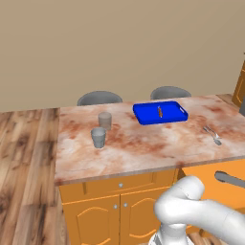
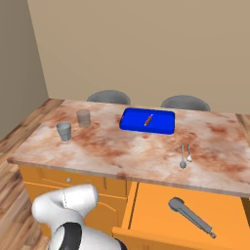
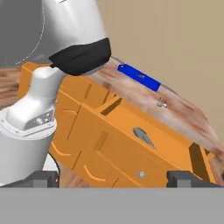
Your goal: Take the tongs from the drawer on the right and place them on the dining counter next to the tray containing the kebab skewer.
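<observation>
The drawer stood pulled out from the bench, at the right end of its front. The tongs lay flat inside the drawer, untouched, with the scoop end toward the bench. The tray sat on the bench top near the far edge, holding the kebab skewer. The claw was released, its fingertips spread wide, holding nothing, and was positioned low in front of the drawer, well apart from the tongs.

White glossy arm, rounded links, dark joint bands, dark gripper tips.
</observation>
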